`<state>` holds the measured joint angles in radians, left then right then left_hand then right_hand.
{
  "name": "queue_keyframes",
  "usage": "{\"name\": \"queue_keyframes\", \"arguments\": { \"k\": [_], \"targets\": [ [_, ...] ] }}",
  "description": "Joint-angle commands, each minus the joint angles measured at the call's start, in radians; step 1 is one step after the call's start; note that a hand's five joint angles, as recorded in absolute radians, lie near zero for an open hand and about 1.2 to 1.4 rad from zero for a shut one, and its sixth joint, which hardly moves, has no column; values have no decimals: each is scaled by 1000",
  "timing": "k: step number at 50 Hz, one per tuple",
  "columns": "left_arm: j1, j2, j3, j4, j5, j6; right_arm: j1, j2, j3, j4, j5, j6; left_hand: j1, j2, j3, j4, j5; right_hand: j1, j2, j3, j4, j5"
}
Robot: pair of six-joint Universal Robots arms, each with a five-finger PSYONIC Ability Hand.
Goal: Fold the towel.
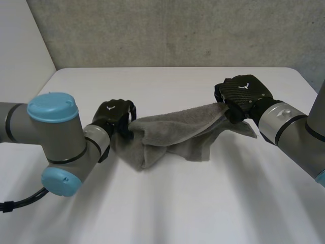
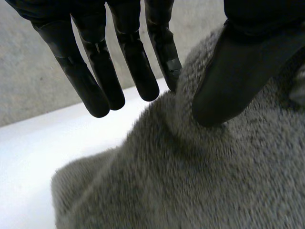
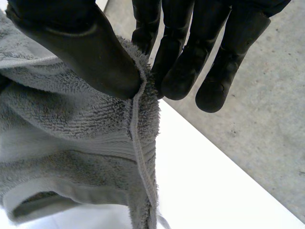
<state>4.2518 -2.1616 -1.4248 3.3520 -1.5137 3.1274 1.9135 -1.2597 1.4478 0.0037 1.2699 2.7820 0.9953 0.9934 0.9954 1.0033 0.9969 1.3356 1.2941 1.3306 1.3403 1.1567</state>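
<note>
A grey towel (image 1: 172, 132) hangs stretched between my two hands above the white table (image 1: 167, 208), its lower folds bunched on the tabletop. My left hand (image 1: 114, 118) is at the towel's left end. In the left wrist view a ridge of the towel (image 2: 190, 181) stands pinched between the thumb (image 2: 238, 71) and the nearest finger, while the other fingers (image 2: 95, 81) are straight and free. My right hand (image 1: 244, 94) holds the right end higher up. There the thumb (image 3: 81, 47) and fingers (image 3: 176, 71) pinch the hemmed edge of the towel (image 3: 71, 129).
A grey wall (image 1: 177, 30) rises behind the table's far edge. My left arm's wrist (image 1: 53, 142) sits low over the table at the near left, and the right forearm (image 1: 289, 127) reaches in from the right. Bare tabletop lies in front of the towel.
</note>
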Motion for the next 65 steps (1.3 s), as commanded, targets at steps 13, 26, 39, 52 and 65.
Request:
{"name": "queue_keyframes", "arguments": {
  "k": [13, 26, 39, 52, 65],
  "targets": [
    [-10, -40, 9, -36, -3, 125, -60, 68, -40, -14, 88, -141, 199, 201, 199, 191, 23, 61, 102, 66, 56, 65],
    [5, 228, 38, -68, 3, 117, -54, -105, -107, -4, 78, -133, 401, 403, 401, 393, 225, 61, 102, 66, 56, 65],
    [91, 499, 119, -193, 24, 69, -67, -228, -263, 238, 43, -198, 401, 403, 401, 393, 225, 61, 102, 66, 56, 65],
    [135, 91, 245, -361, 113, 199, 37, 93, -342, 372, 147, -450, 401, 403, 401, 393, 225, 61, 102, 66, 56, 65],
    [129, -40, 435, 17, 64, 338, 111, 112, -397, -332, 270, -332, 401, 403, 401, 393, 225, 61, 102, 66, 56, 65]
  ]
}}
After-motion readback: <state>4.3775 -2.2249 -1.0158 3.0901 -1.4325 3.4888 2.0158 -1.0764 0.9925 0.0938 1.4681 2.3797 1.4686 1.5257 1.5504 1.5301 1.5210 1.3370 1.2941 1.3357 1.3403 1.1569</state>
